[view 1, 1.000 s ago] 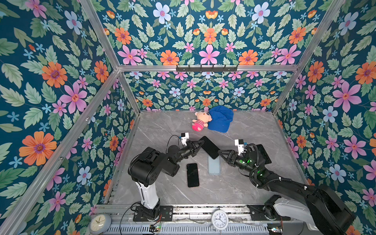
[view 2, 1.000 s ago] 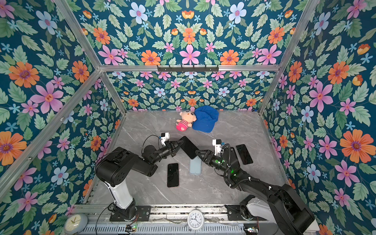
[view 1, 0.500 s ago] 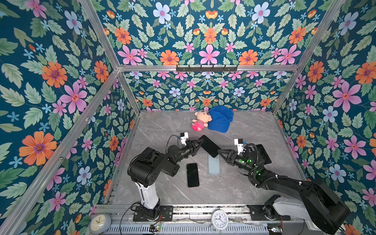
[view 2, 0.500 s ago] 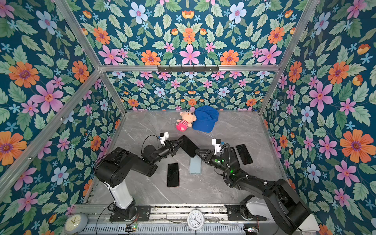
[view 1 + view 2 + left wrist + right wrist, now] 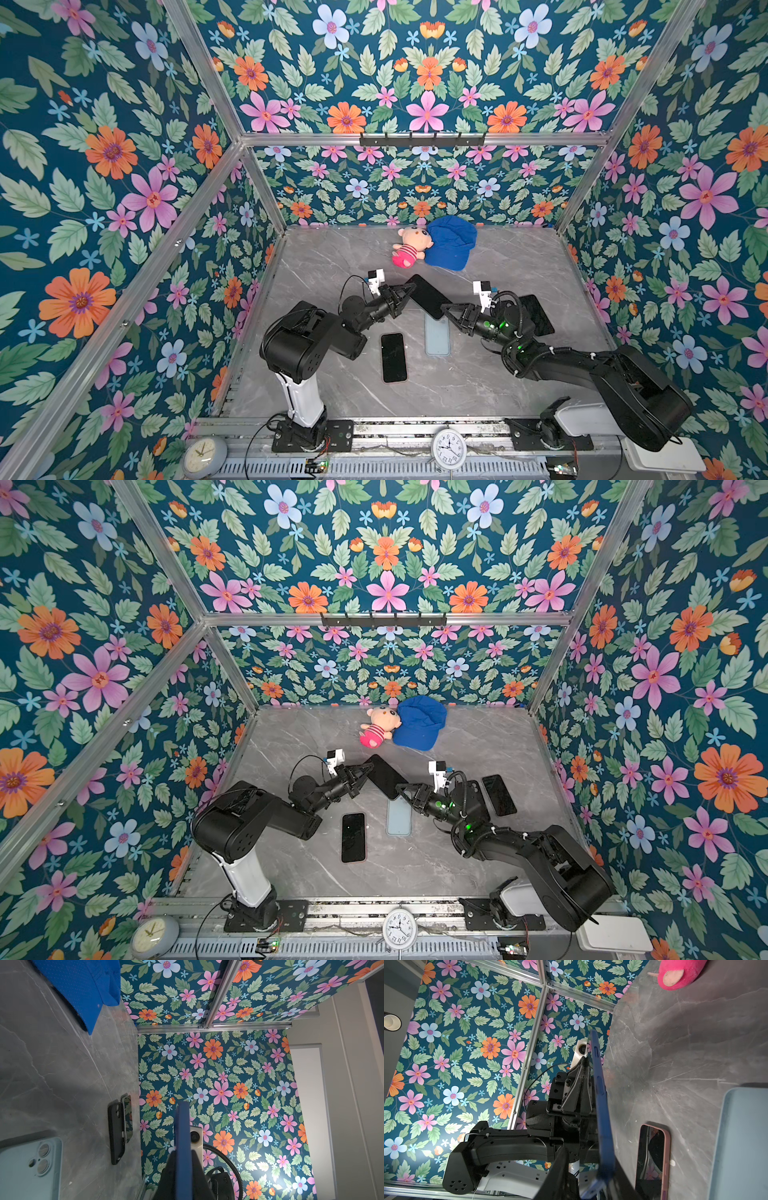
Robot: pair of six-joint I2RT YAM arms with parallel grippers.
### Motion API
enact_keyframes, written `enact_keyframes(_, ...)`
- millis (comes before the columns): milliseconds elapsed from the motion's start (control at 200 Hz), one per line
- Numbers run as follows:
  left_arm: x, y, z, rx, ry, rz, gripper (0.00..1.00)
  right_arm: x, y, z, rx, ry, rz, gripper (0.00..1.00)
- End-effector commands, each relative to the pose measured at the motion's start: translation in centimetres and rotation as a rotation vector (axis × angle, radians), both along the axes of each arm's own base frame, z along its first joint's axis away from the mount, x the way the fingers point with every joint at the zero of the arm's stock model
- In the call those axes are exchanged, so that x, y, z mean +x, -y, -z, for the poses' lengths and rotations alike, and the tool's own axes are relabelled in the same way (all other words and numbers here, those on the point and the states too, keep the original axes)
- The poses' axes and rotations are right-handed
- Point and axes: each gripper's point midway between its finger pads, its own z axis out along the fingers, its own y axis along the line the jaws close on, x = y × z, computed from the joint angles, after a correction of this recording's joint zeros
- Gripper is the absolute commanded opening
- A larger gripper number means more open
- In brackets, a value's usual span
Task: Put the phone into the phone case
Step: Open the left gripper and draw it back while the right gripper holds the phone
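Phone [image 5: 430, 296]: thin, stiff, prob. slick & light; take by edges. Left end effector [image 5: 409, 286] pinches one end; right end effector [image 5: 444, 308] straddles other, hold unclear.

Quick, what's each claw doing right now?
Left gripper: closed on the dark blue phone.
Right gripper: at its other end; grip cannot be told.

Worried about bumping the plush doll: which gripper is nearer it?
Left. The left gripper is just nearside of the plush doll; the right gripper is farther toward the robot and rightward.
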Motion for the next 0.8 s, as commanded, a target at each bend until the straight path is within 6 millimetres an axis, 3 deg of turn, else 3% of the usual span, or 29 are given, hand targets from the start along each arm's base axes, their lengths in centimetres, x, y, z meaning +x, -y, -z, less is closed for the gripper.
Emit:
enact_keyframes(0, -0.3, -0.2, -2.1, -0.049, 0.076, -0.002, 0.15, -0.1, 0.1, -1.6, 0.040, 0.039, 0.000, 0.24)
enact_keyframes(220, -0.3, -0.1, -2.4, -0.050, 0.086, 0.000, 0.21, 0.1, 0.4, -1.4, 0.019, 0.016, 0.017, 0.12)
enact_keyframes(365, -0.7, 0.0, -2.0, -0.033, 0.097, 0.015, 0.41, 0.3, 1.0, -1.3, 0.007, 0.000, 0.032, 0.10)
enact_keyframes(430, -1.0, -0.3, -1.3, -0.003, 0.099, 0.023, 0.45, 0.5, 1.7, -0.7, -0.009, -0.031, 0.048, 0.08)
enact_keyframes(575, -0.8, -1.5, 3.9, 0.265, 0.077, 0.032, 0.52, 0.9, 4.1, 0.1, -0.051, -0.082, 0.094, 0.03)
enact_keyframes(795, 0.0, -0.6, 10.0, 0.799, 0.122, 0.204, 0.54, 1.1, 8.1, 0.8, -0.122, -0.131, 0.170, 0.00)
